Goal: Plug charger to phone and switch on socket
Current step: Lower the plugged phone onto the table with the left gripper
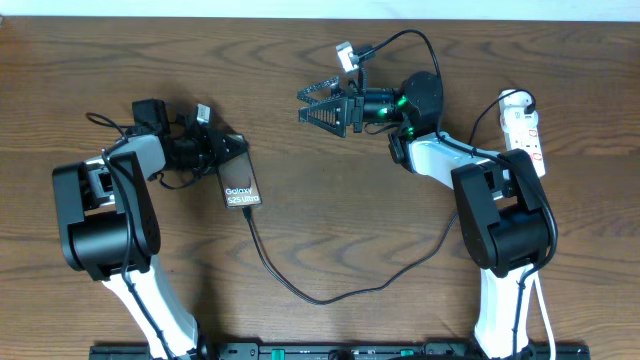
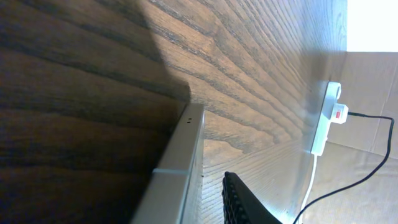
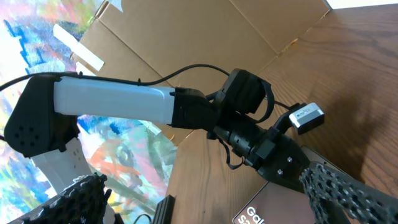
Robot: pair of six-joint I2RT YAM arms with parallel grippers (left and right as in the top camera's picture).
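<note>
At phone (image 1: 238, 185) end, left gripper (image 1: 215, 148), spread untellable, right gripper (image 1: 303, 105) wide apart overhead, socket (image 2: 323, 127) switch red in left wrist.

Phone (image 1: 240, 186) lies tilted, charger (image 1: 330, 296) reaching its edge; socket (image 1: 526, 130) well apart.

The wooden table (image 1: 330, 200) carries the phone (image 1: 240, 188) at left, the charger (image 1: 300, 292) looping mid-table, and the socket (image 1: 525, 125) far right.
</note>
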